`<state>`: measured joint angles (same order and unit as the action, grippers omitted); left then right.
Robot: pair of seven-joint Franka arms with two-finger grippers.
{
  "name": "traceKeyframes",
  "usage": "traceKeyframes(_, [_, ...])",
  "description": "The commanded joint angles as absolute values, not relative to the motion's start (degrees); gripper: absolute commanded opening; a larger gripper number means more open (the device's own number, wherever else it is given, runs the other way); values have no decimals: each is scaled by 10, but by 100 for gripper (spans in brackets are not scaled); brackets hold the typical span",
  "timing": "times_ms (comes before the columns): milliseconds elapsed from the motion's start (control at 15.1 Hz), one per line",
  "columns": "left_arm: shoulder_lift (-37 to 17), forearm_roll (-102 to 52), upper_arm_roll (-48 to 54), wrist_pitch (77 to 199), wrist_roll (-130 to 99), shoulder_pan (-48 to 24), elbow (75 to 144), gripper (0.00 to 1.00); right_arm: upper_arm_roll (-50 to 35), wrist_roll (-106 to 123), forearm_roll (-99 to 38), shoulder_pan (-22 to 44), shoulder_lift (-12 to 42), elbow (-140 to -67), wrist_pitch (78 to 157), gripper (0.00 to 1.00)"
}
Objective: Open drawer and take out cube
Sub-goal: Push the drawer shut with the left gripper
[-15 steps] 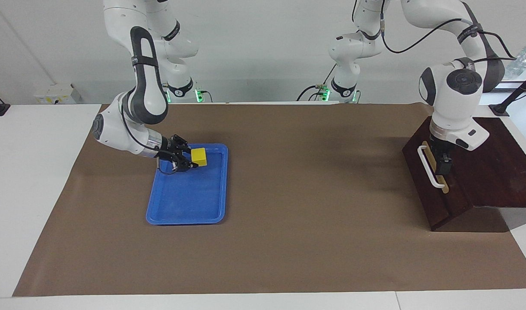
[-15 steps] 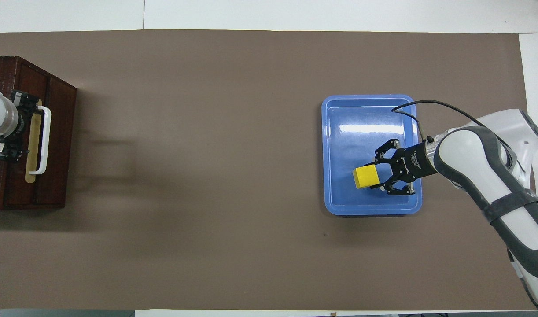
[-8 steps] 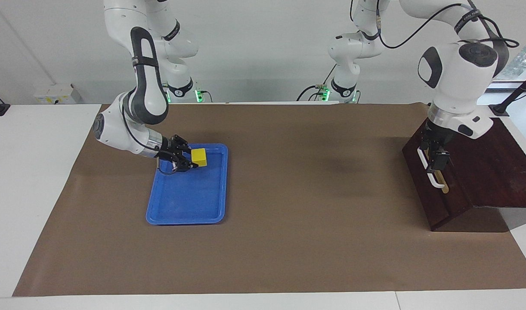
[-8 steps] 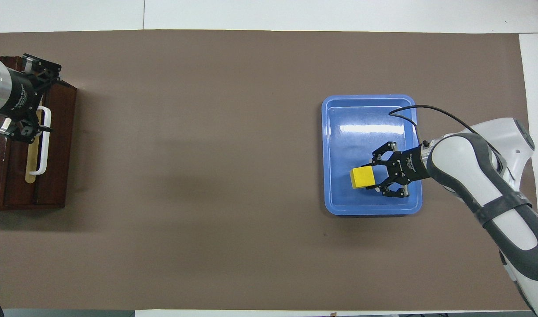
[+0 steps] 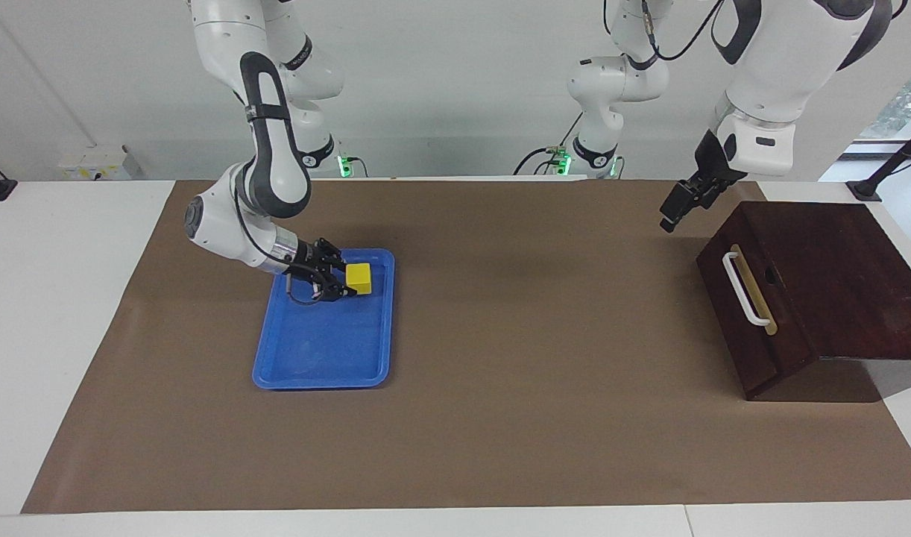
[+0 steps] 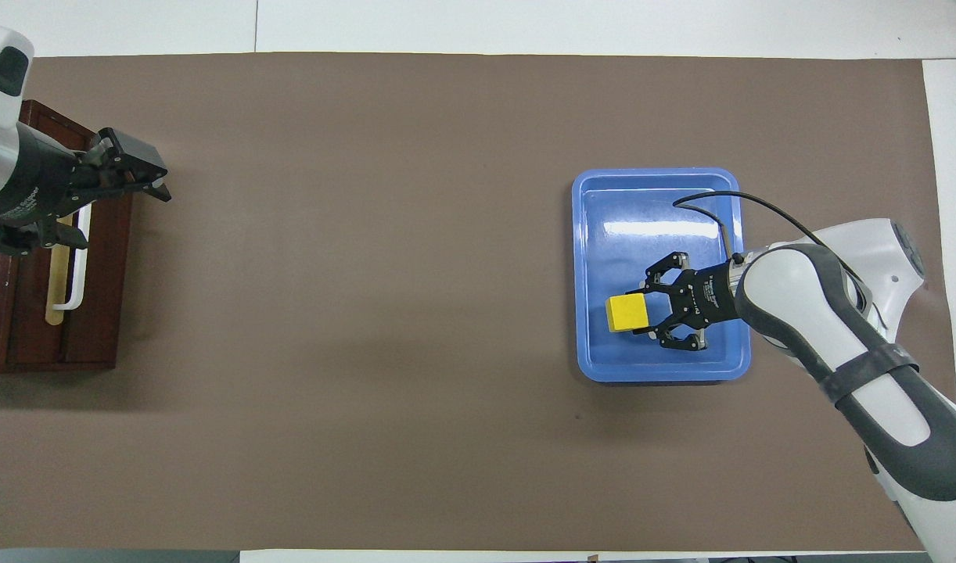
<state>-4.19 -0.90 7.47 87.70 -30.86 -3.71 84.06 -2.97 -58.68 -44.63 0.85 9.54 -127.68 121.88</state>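
Note:
The dark wooden box stands at the left arm's end of the table. Its drawer looks shut, and its white bar handle is free. My left gripper hangs in the air, up above the mat beside the box's top front edge, touching nothing. My right gripper is shut on the small yellow cube. It holds the cube low over the blue tray, at the end of the tray nearer to the robots.
The tray lies on the brown mat toward the right arm's end and holds nothing besides the cube. The mat covers most of the white table. A cable loops from the right wrist over the tray.
My left gripper has risen up off the box front. My right gripper has carried the cube a little toward the table's middle, still over the tray.

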Motion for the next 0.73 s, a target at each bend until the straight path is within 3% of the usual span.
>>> traceKeyframes(0, [-44,-8,61,853,-149,-32,830,100,-32,-583,-458,15,91,-1290,1239,0])
traceKeyframes(396, [16,-3,54,950,-62,18,959,100,-32,-580,-458,27,93,-1299,1257,0])
traceKeyframes(594, [17,-3,54,924,-62,18,958,100,-31,-578,-458,27,92,-1302,1257,0])
traceKeyframes(660, [17,-3,56,910,-62,11,955,100,-31,-578,-458,27,92,-1303,1257,9])
